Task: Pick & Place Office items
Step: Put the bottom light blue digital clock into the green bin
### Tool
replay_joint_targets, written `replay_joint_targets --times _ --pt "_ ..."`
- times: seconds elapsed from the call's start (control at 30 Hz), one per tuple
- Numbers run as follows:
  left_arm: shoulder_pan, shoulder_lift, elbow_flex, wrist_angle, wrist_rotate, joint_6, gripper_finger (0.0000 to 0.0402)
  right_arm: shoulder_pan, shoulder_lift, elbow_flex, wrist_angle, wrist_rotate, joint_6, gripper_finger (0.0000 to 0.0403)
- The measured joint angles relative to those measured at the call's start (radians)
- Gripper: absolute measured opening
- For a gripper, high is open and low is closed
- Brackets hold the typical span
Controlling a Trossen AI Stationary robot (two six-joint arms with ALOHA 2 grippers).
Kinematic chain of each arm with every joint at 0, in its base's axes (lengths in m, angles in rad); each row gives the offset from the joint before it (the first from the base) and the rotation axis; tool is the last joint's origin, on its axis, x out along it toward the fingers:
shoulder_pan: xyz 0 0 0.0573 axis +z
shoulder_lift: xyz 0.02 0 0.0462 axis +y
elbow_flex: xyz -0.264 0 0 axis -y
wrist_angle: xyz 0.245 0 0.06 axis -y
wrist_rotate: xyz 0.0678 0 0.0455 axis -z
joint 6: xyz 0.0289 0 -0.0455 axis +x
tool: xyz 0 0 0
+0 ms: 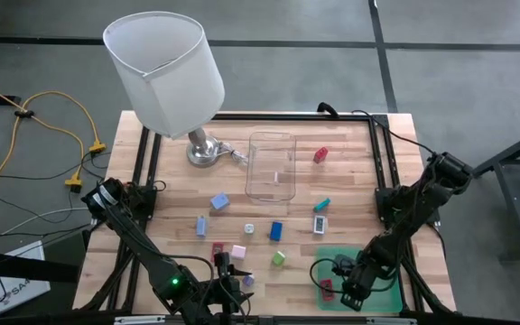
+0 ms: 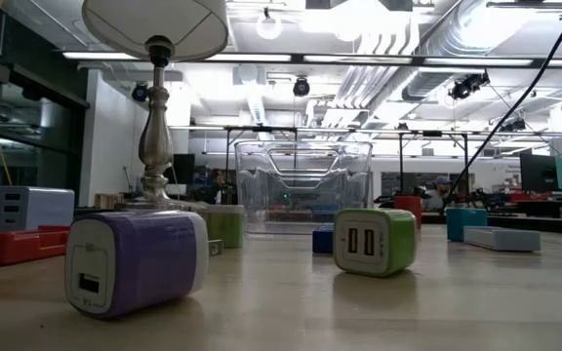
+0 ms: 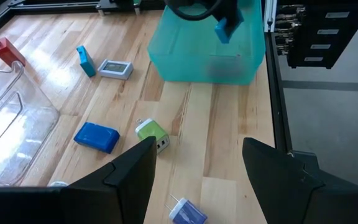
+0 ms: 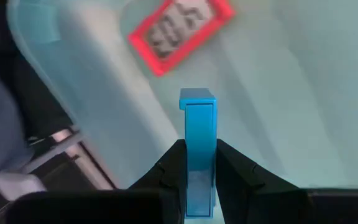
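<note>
Small blocky office items lie scattered on the wooden table: a blue block [image 1: 276,231], a green charger [image 1: 279,259] [image 3: 151,134], a purple charger [image 1: 247,281] [image 2: 135,258], a pink piece [image 1: 238,252], a teal piece [image 1: 322,205] and a red piece [image 1: 320,154]. My right gripper [image 1: 346,282] hangs over the green tray [image 1: 377,271], shut on a light blue block [image 4: 197,149]. A red-framed item [image 4: 179,28] lies flat in the tray. My left gripper [image 3: 199,149] is open above the table's near edge, beside the purple charger, touching nothing. My right gripper pinches the light blue block between its two fingers [image 4: 166,174] at the block's end nearest the wrist [image 4: 197,180]. The fingers point down from above and run along the block's sides. The block is lifted clear over the tray floor, its free end [image 4: 197,96] pointing down.
A clear plastic box [image 1: 271,165] stands mid-table. A lamp with a white shade [image 1: 165,68] stands on its metal base [image 1: 204,152] at the far left. A white display piece [image 1: 320,223] lies near the tray. Black rails frame the table's left and right edges.
</note>
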Motion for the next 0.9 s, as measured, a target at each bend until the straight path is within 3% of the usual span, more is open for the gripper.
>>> replay_joint_targets --times 0.23,0.47,0.9 --pt "0.000 0.000 0.000 0.000 0.000 -0.002 0.0230 0.001 0.000 -0.094 0.197 -0.011 0.022 0.0053" --pt "0.000 0.000 0.000 0.000 0.000 -0.001 0.0230 0.001 0.000 -0.114 0.198 -0.002 0.018 0.0055" --pt "0.000 0.000 0.000 0.000 0.000 -0.002 0.0230 0.001 0.000 -0.114 0.198 0.026 0.018 0.0100"
